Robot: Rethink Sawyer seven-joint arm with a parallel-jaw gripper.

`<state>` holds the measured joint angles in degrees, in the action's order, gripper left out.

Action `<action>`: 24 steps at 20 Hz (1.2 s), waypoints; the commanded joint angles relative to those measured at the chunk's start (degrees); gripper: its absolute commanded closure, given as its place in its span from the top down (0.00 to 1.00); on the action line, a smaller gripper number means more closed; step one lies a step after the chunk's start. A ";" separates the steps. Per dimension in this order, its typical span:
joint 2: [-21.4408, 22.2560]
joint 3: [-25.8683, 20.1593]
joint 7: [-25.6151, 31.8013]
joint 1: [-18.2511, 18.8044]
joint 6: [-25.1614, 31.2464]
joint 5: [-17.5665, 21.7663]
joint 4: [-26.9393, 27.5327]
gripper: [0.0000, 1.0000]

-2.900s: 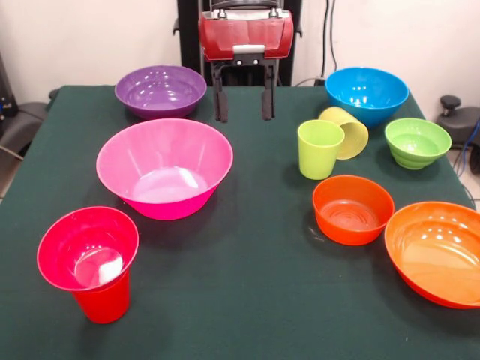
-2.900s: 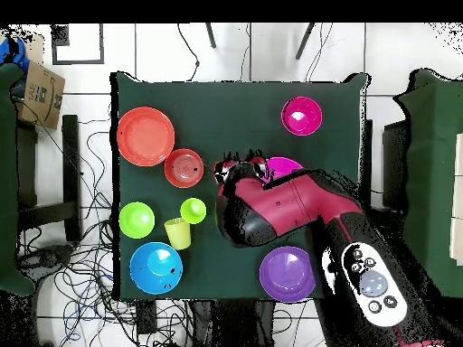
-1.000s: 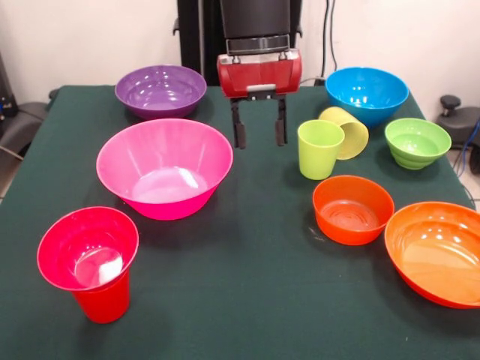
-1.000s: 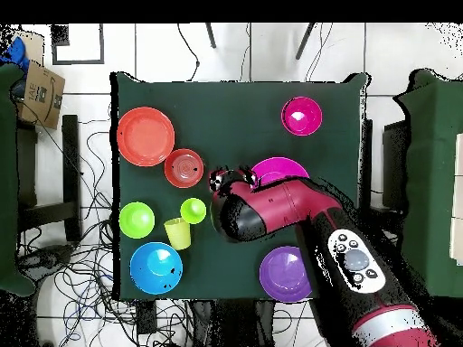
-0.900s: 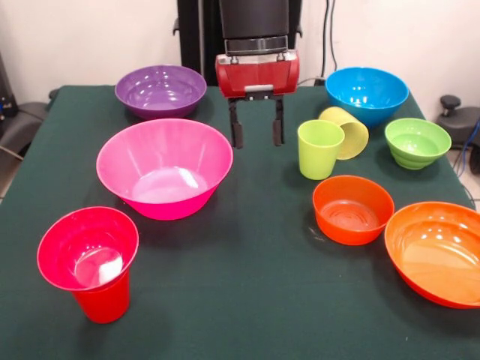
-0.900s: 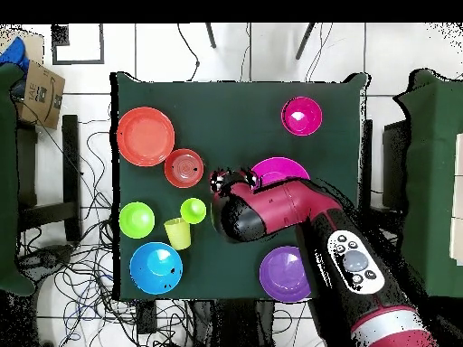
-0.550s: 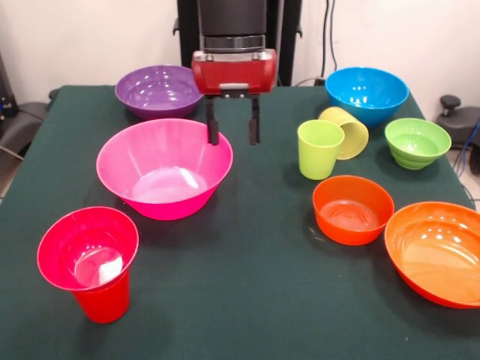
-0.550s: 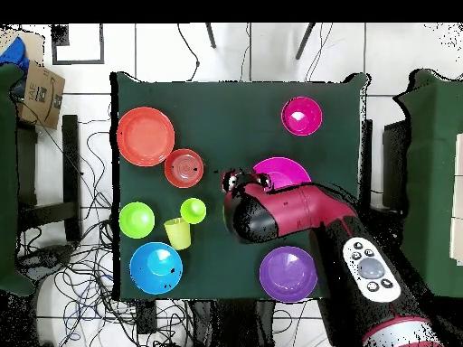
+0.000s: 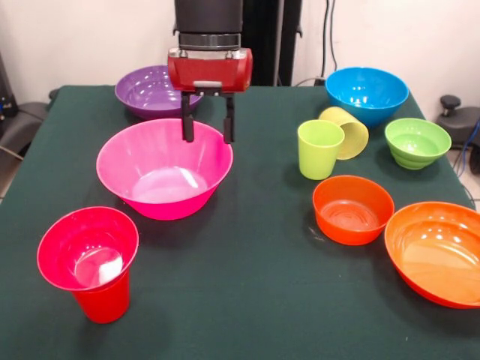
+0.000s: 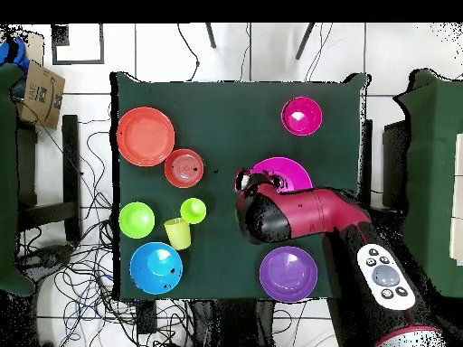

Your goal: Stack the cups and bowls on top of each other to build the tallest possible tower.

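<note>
- Nearest, the magenta bowl point(image 9: 88, 249) sits nested in the red cup point(image 9: 103, 301), in front of the large pink bowl point(image 9: 164, 169) and to its left.
- The gripper point(image 9: 206, 131) hovers over the pink bowl's far rim, fingers apart, holding nothing.
- Right of the pink bowl stand the lime cup point(image 9: 319, 149), small orange bowl point(image 9: 352, 209) and large orange bowl point(image 9: 436, 251).
- Behind the pink bowl sits the purple bowl point(image 9: 150, 89).

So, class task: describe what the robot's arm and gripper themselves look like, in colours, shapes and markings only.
The gripper has two thin, straight black fingers under a glossy red, rounded box-shaped body with a small grey plate at its front. Above it sits a black cylindrical wrist with a silvery ring. From overhead, the arm is a bulky rounded red shell with black joints and a white oval panel of dark buttons.
</note>
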<state>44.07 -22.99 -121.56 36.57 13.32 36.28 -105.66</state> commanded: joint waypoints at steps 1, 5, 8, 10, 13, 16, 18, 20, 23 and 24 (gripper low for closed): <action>-4.92 2.79 -3.30 -1.96 0.57 0.22 3.97 1.00; -5.98 2.89 -3.21 -2.35 -0.14 0.10 4.08 1.00; -7.52 2.29 -2.55 -1.86 -0.41 0.15 4.37 1.00; -8.27 1.33 -1.81 -1.32 -0.31 0.05 4.42 1.00; -7.71 -0.10 -0.88 -0.34 0.67 -0.58 3.07 1.00; -4.54 -2.38 0.51 1.39 3.09 -2.25 -0.29 1.00; -2.28 -4.18 1.61 2.64 4.93 -3.63 -2.40 1.00; -0.49 -5.95 2.84 3.89 6.61 -4.89 -3.96 1.00; 0.95 -7.71 4.19 5.25 8.13 -6.02 -5.32 1.00; 1.12 -7.97 4.40 5.32 8.37 -6.18 -5.53 1.00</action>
<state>41.62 -25.03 -121.56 40.94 13.31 32.80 -107.00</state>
